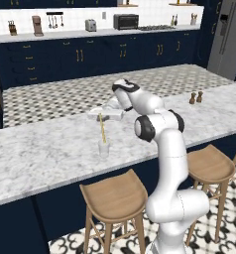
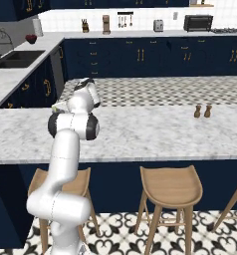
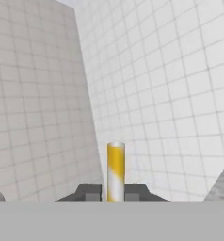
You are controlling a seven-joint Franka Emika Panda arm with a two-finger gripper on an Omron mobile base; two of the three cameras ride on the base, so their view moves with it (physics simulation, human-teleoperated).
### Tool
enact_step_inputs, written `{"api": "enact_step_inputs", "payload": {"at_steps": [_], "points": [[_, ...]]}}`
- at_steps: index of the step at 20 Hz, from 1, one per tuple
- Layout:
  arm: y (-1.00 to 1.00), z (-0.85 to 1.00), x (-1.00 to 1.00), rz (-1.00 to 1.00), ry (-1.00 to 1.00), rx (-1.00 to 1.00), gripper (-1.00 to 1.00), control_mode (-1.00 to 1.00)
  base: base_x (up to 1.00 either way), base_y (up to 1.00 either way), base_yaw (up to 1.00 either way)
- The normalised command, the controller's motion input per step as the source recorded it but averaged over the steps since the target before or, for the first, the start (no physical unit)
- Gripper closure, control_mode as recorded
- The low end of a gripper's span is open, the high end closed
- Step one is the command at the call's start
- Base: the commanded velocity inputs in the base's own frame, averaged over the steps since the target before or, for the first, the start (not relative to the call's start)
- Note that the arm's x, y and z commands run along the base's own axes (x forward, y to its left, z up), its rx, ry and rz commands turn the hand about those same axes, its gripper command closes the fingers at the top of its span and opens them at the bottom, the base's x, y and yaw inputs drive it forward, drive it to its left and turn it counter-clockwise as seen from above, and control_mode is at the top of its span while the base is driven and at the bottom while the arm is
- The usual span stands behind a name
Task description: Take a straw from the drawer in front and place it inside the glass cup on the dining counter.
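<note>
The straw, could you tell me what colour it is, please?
The straw is yellow with pale patches, clearest in the hand view.

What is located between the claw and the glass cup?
The straw. In the left base view it hangs from the shut claw down into the glass cup on the dining counter; nothing else lies between them.

We see a home kitchen: navy cabinets point(image 1: 80, 54), marble dining counter point(image 1: 45, 149) with wooden stools point(image 1: 112, 196), toaster point(image 1: 90, 25), microwave point(image 1: 125, 21), sink point(image 2: 18, 57)
</note>
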Motion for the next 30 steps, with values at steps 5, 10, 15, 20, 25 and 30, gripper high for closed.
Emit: {"api": "enact_step_inputs", "payload": {"at_steps": [5,10,15,20,25,30], "points": [[0.00,-0.25,-0.03,0.10,-0.05,0.00,1.00,-1.00,0.00,0.00,0.00],[0.00,-0.30,-0.17,0.09,-0.05,0.01,1.00,-1.00,0.00,0.00,0.00],[0.00,-0.25,-0.25,0.09,-0.08,0.02,1.00,-1.00,0.00,0.00,0.00],[0.00,-0.12,-0.21,0.08,-0.09,0.02,-1.00,-1.00,0.00,0.00,0.00],[-0.10,0.00,-0.01,0.05,-0.13,0.02,-1.00,-1.00,0.00,0.00,0.00],[-0.11,0.12,-0.02,0.03,-0.19,0.03,-1.00,-1.00,0.00,0.00,0.00]]}}
